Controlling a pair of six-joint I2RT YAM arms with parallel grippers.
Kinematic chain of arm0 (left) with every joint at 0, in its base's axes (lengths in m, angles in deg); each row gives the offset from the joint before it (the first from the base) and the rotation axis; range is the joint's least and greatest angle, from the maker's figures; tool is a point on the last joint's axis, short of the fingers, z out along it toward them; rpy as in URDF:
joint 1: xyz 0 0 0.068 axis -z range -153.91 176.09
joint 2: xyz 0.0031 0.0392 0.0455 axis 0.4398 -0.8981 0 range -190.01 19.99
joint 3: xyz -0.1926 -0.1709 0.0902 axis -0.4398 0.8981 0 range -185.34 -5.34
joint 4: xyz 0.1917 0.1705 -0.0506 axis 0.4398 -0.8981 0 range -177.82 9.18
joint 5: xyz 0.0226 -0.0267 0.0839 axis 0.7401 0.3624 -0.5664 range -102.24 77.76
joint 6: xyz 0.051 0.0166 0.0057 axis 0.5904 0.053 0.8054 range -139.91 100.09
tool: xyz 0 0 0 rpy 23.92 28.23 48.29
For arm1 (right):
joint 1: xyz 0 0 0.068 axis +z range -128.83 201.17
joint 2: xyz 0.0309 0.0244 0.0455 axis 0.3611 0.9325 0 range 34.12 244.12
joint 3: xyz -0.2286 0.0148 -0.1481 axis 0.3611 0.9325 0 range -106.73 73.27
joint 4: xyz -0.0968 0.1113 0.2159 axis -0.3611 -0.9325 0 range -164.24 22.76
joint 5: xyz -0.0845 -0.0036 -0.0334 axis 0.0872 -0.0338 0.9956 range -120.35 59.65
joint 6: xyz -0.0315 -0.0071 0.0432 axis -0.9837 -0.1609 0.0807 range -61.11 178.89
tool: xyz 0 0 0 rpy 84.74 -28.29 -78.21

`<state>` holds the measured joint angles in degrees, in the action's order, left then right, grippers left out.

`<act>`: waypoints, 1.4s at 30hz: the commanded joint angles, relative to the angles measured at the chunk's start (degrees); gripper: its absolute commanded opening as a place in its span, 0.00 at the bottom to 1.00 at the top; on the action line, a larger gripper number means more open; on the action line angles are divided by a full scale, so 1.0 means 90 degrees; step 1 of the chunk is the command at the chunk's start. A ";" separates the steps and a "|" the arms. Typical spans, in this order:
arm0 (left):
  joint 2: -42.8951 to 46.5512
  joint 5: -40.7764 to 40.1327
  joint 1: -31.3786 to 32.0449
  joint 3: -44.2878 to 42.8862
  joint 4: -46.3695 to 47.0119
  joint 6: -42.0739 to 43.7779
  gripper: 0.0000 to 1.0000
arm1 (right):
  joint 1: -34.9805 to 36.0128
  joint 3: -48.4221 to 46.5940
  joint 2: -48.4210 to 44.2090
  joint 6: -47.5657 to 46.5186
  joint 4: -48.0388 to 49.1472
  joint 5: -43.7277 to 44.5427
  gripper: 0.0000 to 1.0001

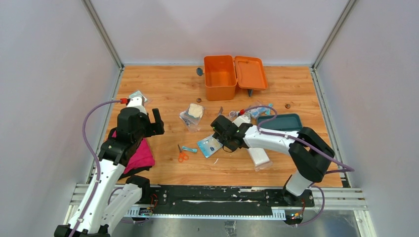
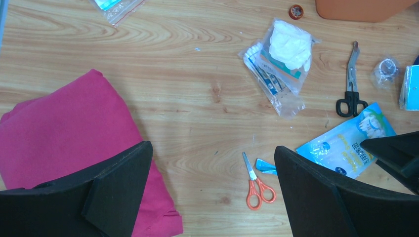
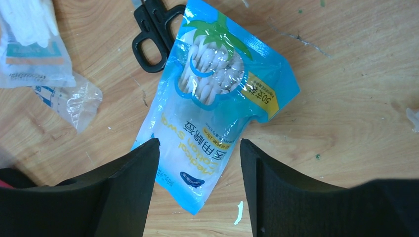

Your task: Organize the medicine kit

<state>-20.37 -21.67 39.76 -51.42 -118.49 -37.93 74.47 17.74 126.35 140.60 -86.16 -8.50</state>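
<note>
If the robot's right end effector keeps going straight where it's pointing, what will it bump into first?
Most likely the blue cotton swab packet, lying flat on the wooden table right between the open jaws of the right end effector. How high above it they hang is unclear.

Wooden table (image 1: pixel 163 89), white walls (image 1: pixel 49 74), aluminium corner posts (image 1: pixel 103 32)

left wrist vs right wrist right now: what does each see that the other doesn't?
Left wrist only: pink cloth, orange scissors, a corner of the medicine kit.
Right wrist only: the cotton swabs, visible through the pouch window.
Both: blue swab pouch, black scissors, clear bag of gauze.
</note>
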 commanded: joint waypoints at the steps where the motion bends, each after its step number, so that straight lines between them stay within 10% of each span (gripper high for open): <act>1: 0.0033 0.0071 -0.0044 -0.0045 0.0081 0.0039 1.00 | 0.0074 0.0011 0.0172 0.0306 -0.0086 0.0103 0.65; 15: 0.0021 0.0062 -0.0044 -0.0043 0.0082 0.0039 1.00 | 0.0066 0.0037 0.0445 0.0251 -0.0103 0.0070 0.45; 27: 0.0035 0.0054 -0.0044 -0.0045 0.0084 0.0035 1.00 | 0.0064 -0.0153 -0.0061 -0.0505 -0.0543 0.0698 0.00; 35: 0.0026 0.0032 -0.0044 -0.0045 0.0074 0.0030 1.00 | 0.0064 -0.0275 -0.1244 -0.2212 -0.0798 0.1589 0.00; 42: 0.0003 0.0042 -0.0044 -0.0048 0.0063 0.0030 1.00 | -0.0086 -0.1257 -0.1578 -0.5745 -0.0670 0.2604 0.00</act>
<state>-20.37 -21.67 39.76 -51.42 -118.45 -37.93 74.44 12.59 112.58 111.01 -91.89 6.16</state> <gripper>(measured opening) 0.999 0.015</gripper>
